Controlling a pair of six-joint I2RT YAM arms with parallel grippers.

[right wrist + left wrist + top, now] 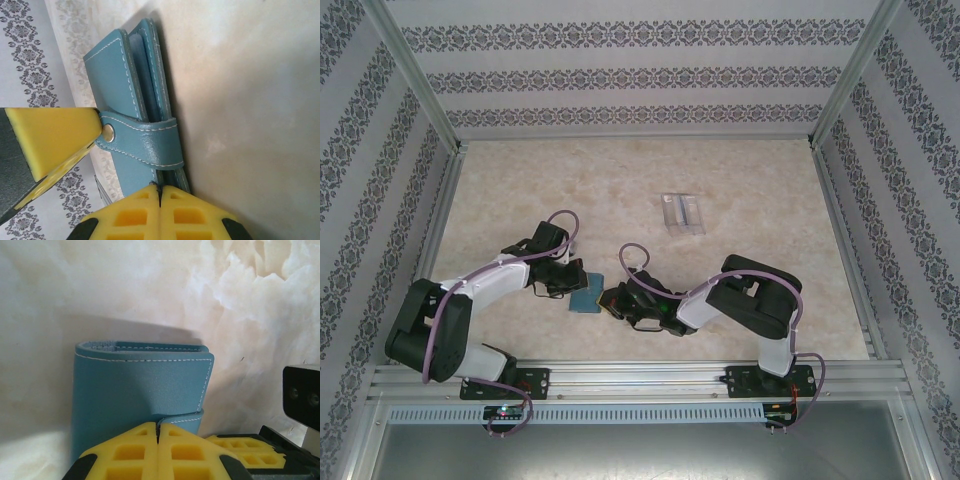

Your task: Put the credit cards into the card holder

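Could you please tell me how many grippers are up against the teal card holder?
2. The left gripper, shut, presses at the card holder's snap strap; the right gripper, shut, meets its edge from the opposite side.

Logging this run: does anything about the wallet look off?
Nothing stands out. The card holder lies flat, strap snapped shut, stitching intact, between the left gripper and right gripper, both with jaws shut. The clear stand sits apart.
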